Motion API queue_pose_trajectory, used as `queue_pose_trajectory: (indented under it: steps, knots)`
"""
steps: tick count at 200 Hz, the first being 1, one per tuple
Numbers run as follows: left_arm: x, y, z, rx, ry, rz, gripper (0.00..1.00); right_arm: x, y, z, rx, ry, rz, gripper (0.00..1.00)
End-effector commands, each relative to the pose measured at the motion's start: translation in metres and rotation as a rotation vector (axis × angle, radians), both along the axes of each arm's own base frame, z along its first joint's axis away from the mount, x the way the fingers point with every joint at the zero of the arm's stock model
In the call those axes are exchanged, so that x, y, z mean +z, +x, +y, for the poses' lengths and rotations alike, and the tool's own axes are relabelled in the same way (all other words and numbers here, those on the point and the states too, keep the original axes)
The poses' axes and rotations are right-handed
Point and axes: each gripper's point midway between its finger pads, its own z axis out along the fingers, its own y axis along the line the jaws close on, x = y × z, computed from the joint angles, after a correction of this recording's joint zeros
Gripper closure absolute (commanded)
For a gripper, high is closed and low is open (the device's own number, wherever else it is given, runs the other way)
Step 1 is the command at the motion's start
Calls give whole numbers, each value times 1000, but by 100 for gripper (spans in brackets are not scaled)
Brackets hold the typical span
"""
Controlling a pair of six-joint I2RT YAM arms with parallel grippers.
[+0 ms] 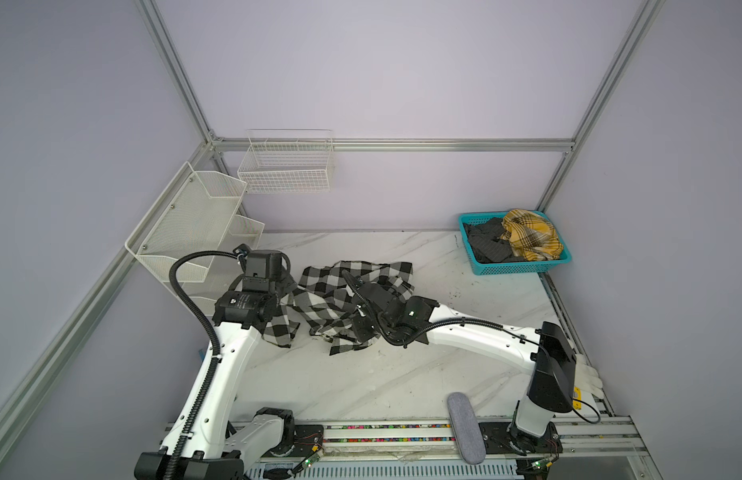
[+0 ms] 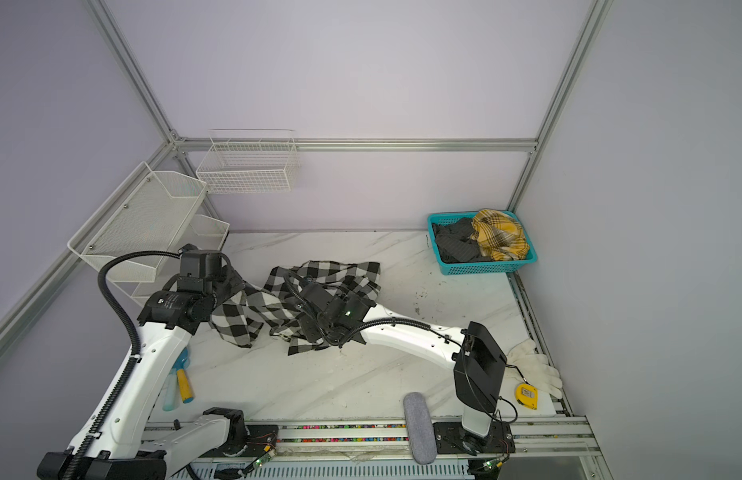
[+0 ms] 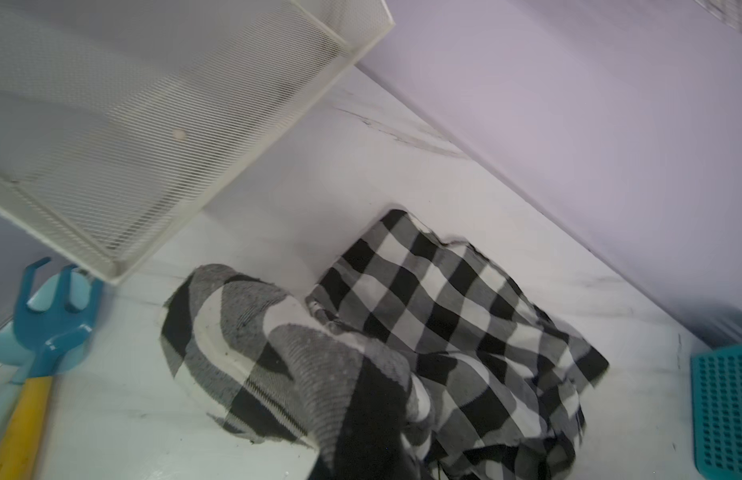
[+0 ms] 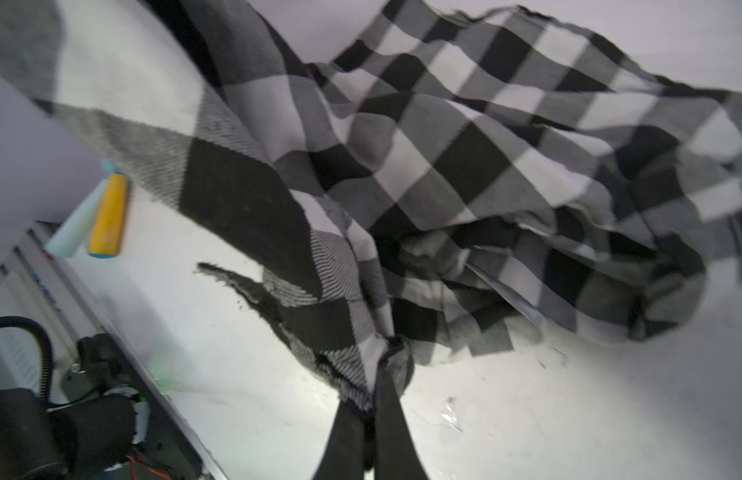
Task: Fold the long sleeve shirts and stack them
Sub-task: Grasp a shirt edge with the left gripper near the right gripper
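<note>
- On the marble-patterned bench (image 1: 361, 382), toward the middle and back, the black-and-white checked shirt (image 1: 344, 299) lies crumpled between our two arms.
- Our right claw (image 4: 383, 353) is pinched tight on a bunched fold at the shirt's near edge.
- Our left claw (image 1: 287, 286) is closed on the shirt's other end. Cloth drapes over it, so its wrist view shows no fingers.
- In the far right corner, a teal basket (image 1: 523, 268) holds a yellow plaid shirt (image 1: 529, 237) and a dark grey shirt (image 1: 485, 245).
</note>
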Motion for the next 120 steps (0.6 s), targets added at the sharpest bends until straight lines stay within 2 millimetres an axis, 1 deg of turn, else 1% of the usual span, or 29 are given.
queue_pose_trajectory:
  steps: [1, 15, 22, 30, 32, 35, 43, 48, 55, 59, 65, 71, 80, 86, 91, 101, 104, 120]
  knots:
    - [55, 32, -87, -381, 56, -195, 100, -15, 4, -65, -110, -117, 24, 100]
    - [44, 42, -145, -589, 99, -181, 100, -33, -3, -96, -162, -181, 48, 100]
    - [26, 49, -172, -675, 108, -132, 100, -42, -6, -111, -190, -217, 62, 100]
    - [6, 54, -198, -747, 84, -73, 100, -54, -11, -127, -227, -261, 80, 100]
    - [-7, 57, -205, -762, 75, -40, 100, -56, -12, -130, -236, -271, 82, 100]
    - [-19, 59, -214, -777, 58, -10, 100, -60, -13, -136, -252, -286, 90, 100]
    - [-44, 63, -231, -797, 16, 48, 100, -71, -15, -151, -305, -329, 108, 100]
    - [-60, 65, -239, -797, -4, 84, 91, -78, -14, -161, -344, -354, 118, 100]
    - [-80, 67, -245, -781, -30, 132, 70, -87, -14, -173, -390, -388, 136, 100]
    - [-90, 68, -246, -769, -45, 158, 60, -92, -13, -179, -413, -405, 144, 100]
    - [-103, 69, -245, -738, -60, 195, 49, -98, -10, -186, -443, -424, 150, 100]
    - [-110, 68, -241, -701, -72, 221, 41, -103, -7, -192, -473, -439, 155, 100]
    - [-118, 64, -231, -652, -87, 258, 33, -108, 1, -202, -524, -455, 163, 100]
    - [-122, 59, -223, -624, -93, 277, 28, -110, 7, -207, -554, -458, 170, 100]
    - [-125, 55, -213, -599, -94, 297, 18, -112, 12, -211, -580, -459, 175, 100]
    - [-130, 42, -190, -541, -83, 341, 2, -112, 21, -216, -617, -456, 177, 100]
    - [-131, 38, -183, -523, -80, 355, 0, -113, 24, -217, -622, -455, 177, 100]
    - [-141, 10, -143, -444, -72, 422, 0, -111, 35, -213, -629, -438, 162, 100]
